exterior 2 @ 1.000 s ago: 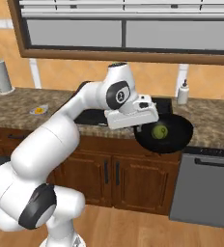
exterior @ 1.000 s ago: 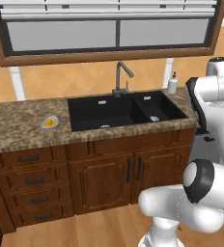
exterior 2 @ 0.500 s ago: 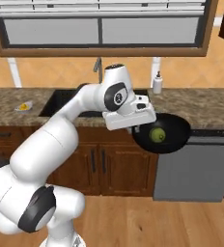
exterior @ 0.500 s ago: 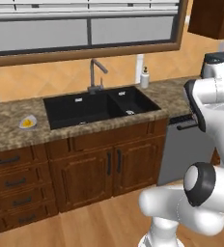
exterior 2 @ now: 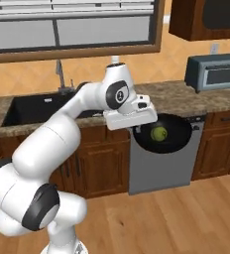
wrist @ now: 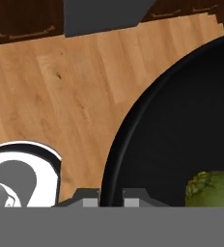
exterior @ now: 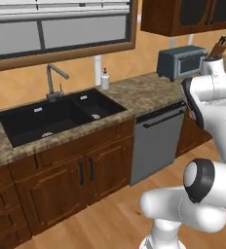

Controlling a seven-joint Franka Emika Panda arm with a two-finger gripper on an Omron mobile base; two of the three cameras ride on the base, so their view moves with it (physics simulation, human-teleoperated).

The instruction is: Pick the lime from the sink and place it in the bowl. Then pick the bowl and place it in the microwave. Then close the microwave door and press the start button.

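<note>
The whole kitchen is sliding leftward across both base views compared with a second ago: the base is driving to the right along the counter (exterior: 149,95), so it is the cameras that are moving, not the furniture. The sink (exterior: 51,116), which was sitting mid-frame, is now lying left of centre in the left base view, and a dishwasher (exterior 2: 161,158) and a grey-blue toaster oven (exterior: 182,62) are coming into the right half.

The arm is keeping its pose, carrying the bowl (exterior 2: 169,134) at centre right of the right base view, in front of the dishwasher. The gripper (wrist: 111,197) is clamped tight on the bowl's rim at the bottom of the hand view. The lime (exterior 2: 159,133) is riding inside the bowl.

So the lime step looks finished, and the robot is probably heading toward the microwave.
</note>
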